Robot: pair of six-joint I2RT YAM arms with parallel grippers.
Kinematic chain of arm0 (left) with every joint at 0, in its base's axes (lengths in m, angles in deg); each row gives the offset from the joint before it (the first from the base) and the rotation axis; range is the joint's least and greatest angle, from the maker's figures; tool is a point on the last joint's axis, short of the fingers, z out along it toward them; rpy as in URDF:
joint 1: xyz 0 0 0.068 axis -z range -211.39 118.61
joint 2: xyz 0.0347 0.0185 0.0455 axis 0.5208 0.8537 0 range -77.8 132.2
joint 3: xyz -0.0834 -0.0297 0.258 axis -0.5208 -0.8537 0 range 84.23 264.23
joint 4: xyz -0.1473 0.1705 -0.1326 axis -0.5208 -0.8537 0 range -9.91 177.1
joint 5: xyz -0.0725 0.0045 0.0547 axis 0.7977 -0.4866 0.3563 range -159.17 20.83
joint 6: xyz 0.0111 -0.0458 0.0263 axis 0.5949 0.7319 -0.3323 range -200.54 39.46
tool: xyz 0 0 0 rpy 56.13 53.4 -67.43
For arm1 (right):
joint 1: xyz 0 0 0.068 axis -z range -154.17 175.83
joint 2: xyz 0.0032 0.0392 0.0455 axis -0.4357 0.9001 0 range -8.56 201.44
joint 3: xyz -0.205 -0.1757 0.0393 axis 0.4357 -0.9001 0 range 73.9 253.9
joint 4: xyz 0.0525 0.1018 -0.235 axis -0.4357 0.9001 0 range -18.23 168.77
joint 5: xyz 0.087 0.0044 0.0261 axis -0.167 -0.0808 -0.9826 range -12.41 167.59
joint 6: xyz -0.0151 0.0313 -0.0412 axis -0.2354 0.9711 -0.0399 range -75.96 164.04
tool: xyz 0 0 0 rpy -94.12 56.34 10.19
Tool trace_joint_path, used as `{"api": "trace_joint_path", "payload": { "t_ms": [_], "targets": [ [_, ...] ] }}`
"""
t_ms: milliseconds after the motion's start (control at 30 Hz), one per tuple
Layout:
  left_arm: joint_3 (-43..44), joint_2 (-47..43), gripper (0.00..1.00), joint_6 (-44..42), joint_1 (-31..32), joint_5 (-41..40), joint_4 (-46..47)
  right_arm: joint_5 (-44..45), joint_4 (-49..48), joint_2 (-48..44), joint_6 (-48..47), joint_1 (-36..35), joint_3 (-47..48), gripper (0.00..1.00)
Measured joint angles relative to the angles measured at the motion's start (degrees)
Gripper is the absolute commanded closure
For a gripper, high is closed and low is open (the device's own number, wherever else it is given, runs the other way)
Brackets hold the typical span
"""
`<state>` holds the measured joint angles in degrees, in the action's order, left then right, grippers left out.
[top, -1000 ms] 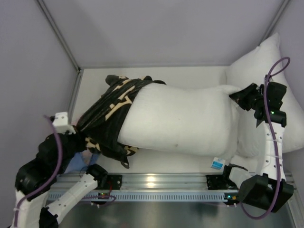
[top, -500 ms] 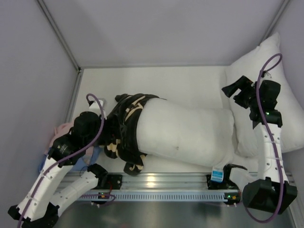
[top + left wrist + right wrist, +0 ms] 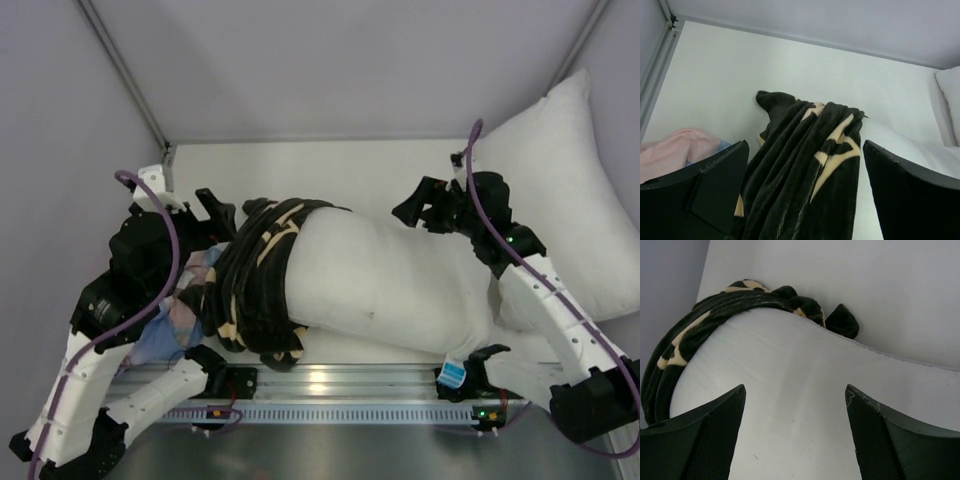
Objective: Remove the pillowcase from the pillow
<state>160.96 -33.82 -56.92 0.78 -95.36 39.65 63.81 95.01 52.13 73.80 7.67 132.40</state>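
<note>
Top external view: left gripper (image 3: 212,210) and right gripper (image 3: 418,205) were seen wide, empty; pillow (image 3: 390,285) could be pinched with pillowcase (image 3: 250,285) (bunched centre-left) by a deep grasp.

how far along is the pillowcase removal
Mostly done: the pillow is bare across most of its length, with the pillowcase bunched over its left end. Nothing is in hand: the left gripper and right gripper are both open. Left to do: pull the case off that last end.
</note>
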Motion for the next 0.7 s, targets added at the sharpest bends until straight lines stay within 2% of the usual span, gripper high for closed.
{"api": "trace_joint_path", "payload": {
  "t_ms": [100, 400, 567, 700],
  "targets": [
    [-0.35, 4.02, 0.01, -1.05, -0.13, -0.55, 3.41, 1.66, -0.68, 1.31, 0.33, -4.15, -0.81, 0.25],
    [-0.55, 31.36, 0.01, -3.41, -0.15, 8.68, 10.64, 6.56, -1.95, 4.44, 0.92, -15.52, -1.97, 0.25],
    [1.36, 39.36, 0.01, -5.77, -0.13, 13.81, 11.61, 10.08, -3.5, 4.61, 1.81, -21.64, -4.72, 0.25],
    [2.23, 43.45, 0.02, -6.58, -0.15, 14.8, 12.74, 13.42, -4.44, 5.29, 2.43, -24.61, -6.36, 0.25]
  ]
}}
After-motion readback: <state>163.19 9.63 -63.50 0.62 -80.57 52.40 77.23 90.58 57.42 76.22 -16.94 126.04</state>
